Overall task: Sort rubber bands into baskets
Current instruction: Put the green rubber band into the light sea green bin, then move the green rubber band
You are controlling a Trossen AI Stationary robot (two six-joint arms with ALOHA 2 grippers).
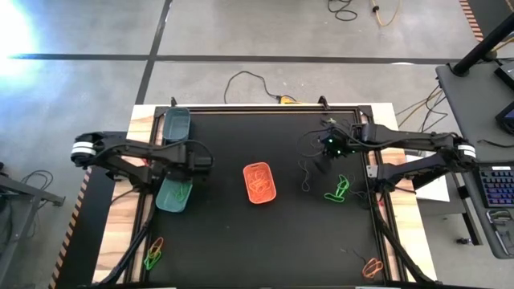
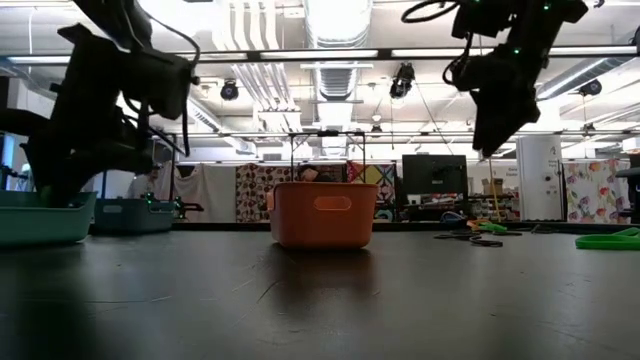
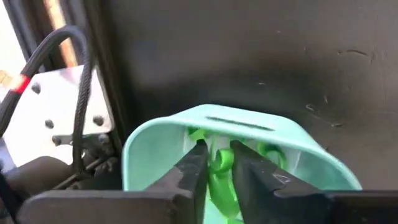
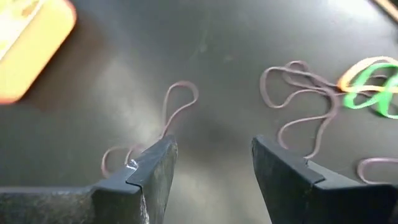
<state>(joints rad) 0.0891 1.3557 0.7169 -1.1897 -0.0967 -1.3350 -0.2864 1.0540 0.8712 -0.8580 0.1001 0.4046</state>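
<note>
My left gripper (image 3: 221,163) points down into the light teal-green basket (image 3: 155,140) at the table's left (image 1: 170,201), shut on a green rubber band (image 3: 222,177); more green bands lie in that basket. My right gripper (image 4: 214,163) hangs open above the table's right half (image 1: 320,166), clear of the dark brown rubber bands (image 4: 303,98) that lie flat on the mat below it. The orange basket (image 1: 260,182) stands mid-table and holds orange bands. The dark grey-teal basket (image 1: 177,124) stands at the far left. My left gripper pinches a bunched part of the green rubber band (image 3: 222,157) between its two fingers, coming from above and pointing down. The rest of the band hangs below the fingers inside the light teal-green basket; whether it rests on the basket's floor is hidden by the fingers.
Green bands (image 1: 338,191) lie right of the brown ones. More green and orange bands lie at the near left (image 1: 152,254) and near right (image 1: 371,267) corners. A metal bracket with a black cable (image 3: 74,112) is beside the teal-green basket. Bare mat lies around the orange basket.
</note>
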